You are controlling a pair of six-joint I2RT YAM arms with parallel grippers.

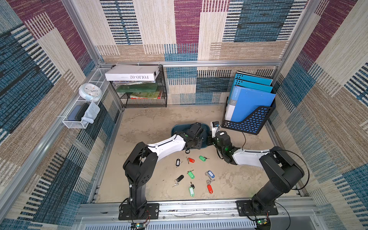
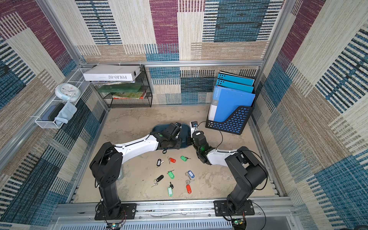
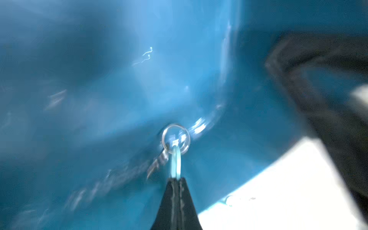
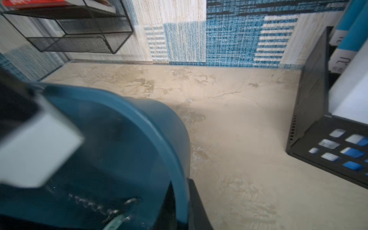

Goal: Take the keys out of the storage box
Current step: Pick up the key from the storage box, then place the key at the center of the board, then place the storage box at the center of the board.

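Observation:
The dark teal storage box (image 1: 179,128) sits mid-table, mostly covered by both wrists in both top views. Inside it, my left gripper (image 3: 176,180) is shut on a pale teal tag (image 3: 175,163), edge on between the tips. The tag's metal ring (image 3: 175,138) and a blurred silver key (image 3: 159,164) hang from it just above the box floor. My right gripper (image 4: 181,185) is shut on the box's wall (image 4: 159,119), one finger inside and one outside. Several other keys lie on the table in front of the box, such as a red-tagged one (image 1: 191,160) and a blue-tagged one (image 1: 210,174).
A black perforated file holder (image 1: 249,121) with blue folders stands just right of the box. A black wire-mesh shelf (image 1: 143,93) with books stands at the back left. A white wire basket (image 1: 79,117) and a clock (image 1: 90,92) hang on the left wall.

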